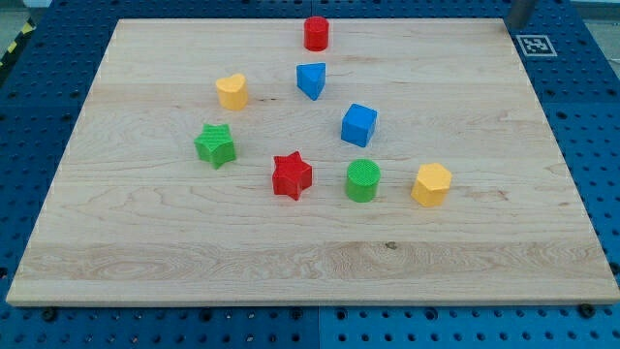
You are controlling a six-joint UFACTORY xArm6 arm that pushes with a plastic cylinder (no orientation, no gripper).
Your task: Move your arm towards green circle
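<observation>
My tip shows as a grey stub at the far right corner of the wooden board [145, 252], well away from the blocks, and there is no gripper to report.

The approach looks under way. The green plastic cylinder (the green circle) [362, 180] stands upright, round face up, near the board's middle, toward the near edge, between the red plastic star [292, 175] and the yellow plastic hexagonal block [431, 184]. The blue plastic cube [358, 124] lies just behind it.

Being round, it has no heading; its axis is vertical. Next, I judge, the tip should come in from the far right, passing between the blue cube and the yellow block without touching them.
</observation>
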